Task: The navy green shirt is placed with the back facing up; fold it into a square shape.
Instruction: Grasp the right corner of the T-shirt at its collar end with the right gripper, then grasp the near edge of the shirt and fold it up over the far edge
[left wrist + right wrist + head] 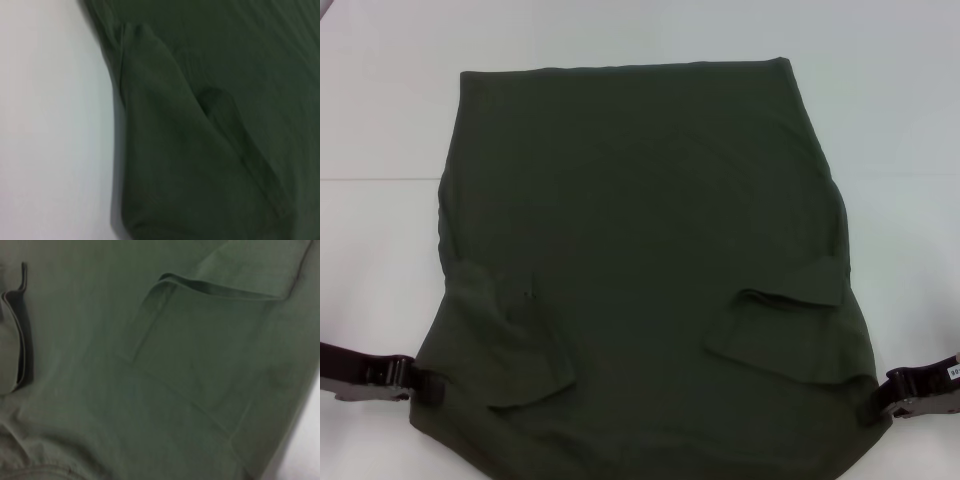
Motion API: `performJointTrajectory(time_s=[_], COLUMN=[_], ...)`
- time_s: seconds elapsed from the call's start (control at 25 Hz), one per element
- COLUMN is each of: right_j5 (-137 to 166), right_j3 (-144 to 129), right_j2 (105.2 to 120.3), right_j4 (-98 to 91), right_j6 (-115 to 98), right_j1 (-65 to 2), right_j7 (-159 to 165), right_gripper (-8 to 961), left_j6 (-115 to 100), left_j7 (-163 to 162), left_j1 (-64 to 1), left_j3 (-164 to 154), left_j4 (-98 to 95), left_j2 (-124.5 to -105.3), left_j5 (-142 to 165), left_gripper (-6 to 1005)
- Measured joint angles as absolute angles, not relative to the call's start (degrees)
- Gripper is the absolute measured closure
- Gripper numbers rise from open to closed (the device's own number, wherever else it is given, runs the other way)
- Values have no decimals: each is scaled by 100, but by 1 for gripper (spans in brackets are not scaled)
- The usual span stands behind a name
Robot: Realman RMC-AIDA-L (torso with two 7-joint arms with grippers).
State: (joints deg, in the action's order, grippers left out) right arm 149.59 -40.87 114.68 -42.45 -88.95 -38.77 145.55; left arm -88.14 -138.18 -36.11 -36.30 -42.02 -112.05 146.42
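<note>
Head view shows the navy green shirt [640, 260] spread flat on the white tabletop [380, 120], hem toward the far side, both short sleeves already turned in over the body. The left tool [425, 385] sits at the shirt's near left edge and the right tool [875, 400] at its near right edge, each touching the cloth. Whether either is clamped on fabric or merely beside it I cannot tell, since the fingertips merge with the dark material. The wrist views show only folded sleeve cloth and tabletop, no fingers.

The fabric looks soft, light and limp; it will likely drape and sag when lifted, not hold a crease unaided. Pinching both near shoulder corners together and carrying them evenly toward the hem seems the sound hold.
</note>
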Motion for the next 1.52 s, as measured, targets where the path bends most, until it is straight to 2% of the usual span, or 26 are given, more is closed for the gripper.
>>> performJointTrajectory(time_s=[0.36, 0.68, 1.12, 1.52], right_j5=[14933, 14919, 14967, 15004], right_j3=[-4087, -4036, -4453, -4847], right_j2=[11428, 11303, 11288, 11337], right_j4=[-4297, -4293, -4294, -4260], right_j6=[-9093, -9662, -10834, -11312], right_j1=[-3926, -3931, -3886, -3831], right_j7=[14115, 13481, 12500, 11878], right_gripper=[902, 901, 901, 902], left_j6=[-8926, -9225, -10534, -11462], left_j7=[-13777, -13827, -13612, -13243], left_j1=[-3611, -3650, -3598, -3416], left_j3=[-3621, -3641, -3625, -3678], left_j4=[-4155, -3953, -3665, -3392], left_j2=[-11124, -11030, -10727, -10777], left_j5=[14474, 14496, 14556, 14944], left_gripper=[970, 970, 970, 969])
